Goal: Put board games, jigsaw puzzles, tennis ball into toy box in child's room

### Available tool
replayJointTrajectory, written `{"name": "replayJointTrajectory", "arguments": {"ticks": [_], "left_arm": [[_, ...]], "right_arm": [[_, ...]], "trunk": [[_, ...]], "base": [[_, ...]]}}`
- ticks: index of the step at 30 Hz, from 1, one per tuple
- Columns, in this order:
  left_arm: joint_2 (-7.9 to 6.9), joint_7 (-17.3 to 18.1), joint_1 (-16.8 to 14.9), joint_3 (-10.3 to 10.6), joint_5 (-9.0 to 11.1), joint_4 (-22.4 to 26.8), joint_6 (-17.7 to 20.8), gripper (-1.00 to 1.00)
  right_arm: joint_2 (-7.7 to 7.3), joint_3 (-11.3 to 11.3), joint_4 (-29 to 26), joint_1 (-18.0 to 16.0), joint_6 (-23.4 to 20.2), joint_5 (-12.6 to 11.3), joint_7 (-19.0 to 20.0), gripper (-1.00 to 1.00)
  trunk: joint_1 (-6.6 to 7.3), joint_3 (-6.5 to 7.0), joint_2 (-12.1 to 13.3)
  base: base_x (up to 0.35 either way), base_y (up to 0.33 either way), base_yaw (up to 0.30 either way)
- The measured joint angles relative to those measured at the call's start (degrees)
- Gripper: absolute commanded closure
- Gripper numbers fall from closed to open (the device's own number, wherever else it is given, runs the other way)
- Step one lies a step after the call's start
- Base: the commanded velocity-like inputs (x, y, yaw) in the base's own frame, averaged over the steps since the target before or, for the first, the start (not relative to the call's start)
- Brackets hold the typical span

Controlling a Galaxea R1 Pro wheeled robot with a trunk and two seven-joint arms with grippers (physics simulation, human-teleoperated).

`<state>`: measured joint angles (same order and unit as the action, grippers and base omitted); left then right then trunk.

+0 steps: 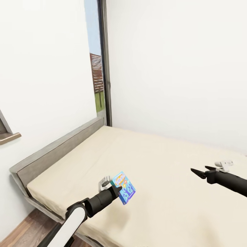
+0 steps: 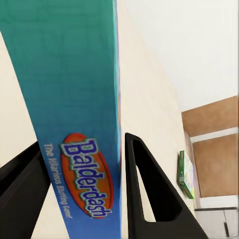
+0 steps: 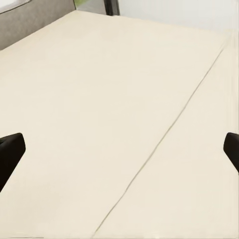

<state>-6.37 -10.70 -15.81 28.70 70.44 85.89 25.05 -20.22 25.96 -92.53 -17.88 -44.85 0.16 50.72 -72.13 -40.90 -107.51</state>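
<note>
In the head view, low and left of centre, the left pincer [image 1: 118, 189] is clamped on a flat rectangular blue-purple board game box [image 1: 124, 188], held up on edge above the beige mattress of the low bed [image 1: 164, 161]. The box juts up and to the right from the black fingers, its printed face turned toward the camera, with a small orange oval logo near its upper corner; the lettering is too small to read there.

The left wrist view shows the same box [image 2: 74, 104] filling the left half of the frame, gripped between the two black fingers [image 2: 149, 194] — one at the lower left edge, one just right of centre, both against the box. Its face runs from teal at the top to blue at the bottom, and a red-orange oval carries the name "Balderdash" in pale outlined letters. A smaller line beside it begins "The Hilarious Bluffing Game", as far as it can be made out.

In the right part of that view, a green flat board game box [image 2: 185, 174] with a red edge lies on the mattress near its far edge, well apart from the left pincer.

The right pincer [image 1: 198, 171], at the right of the head view, hangs over the mattress with its jaws spread wide — nothing between them. In the right wrist view its black fingertips [image 3: 10, 154] sit at the left and right frame edges.
</note>
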Motion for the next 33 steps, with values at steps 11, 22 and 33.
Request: {"name": "replayJointTrajectory", "arguments": {"ticks": [11,22,33], "left_arm": [[0.07,0.07,0.10,0.05,-0.82,-0.10,-0.13,1.00],[0.08,0.07,0.13,0.05,-0.75,-0.11,-0.11,1.00],[0.10,0.12,0.11,-0.01,-0.10,0.57,0.04,1.00]], "right_arm": [[0.26,-0.05,-0.01,0.01,0.88,-0.01,0.00,-1.00],[0.28,-0.01,0.01,0.00,1.03,0.00,0.01,-1.00],[0.26,0.37,0.01,0.00,1.05,0.02,-0.03,-1.00]], "trunk": [[0.01,0.00,0.00],[0.00,0.00,0.00],[0.21,0.18,0.39]], "base": [[0.053,-0.053,-0.287],[0.042,-0.043,-0.125],[0.003,-0.003,-0.009]]}}
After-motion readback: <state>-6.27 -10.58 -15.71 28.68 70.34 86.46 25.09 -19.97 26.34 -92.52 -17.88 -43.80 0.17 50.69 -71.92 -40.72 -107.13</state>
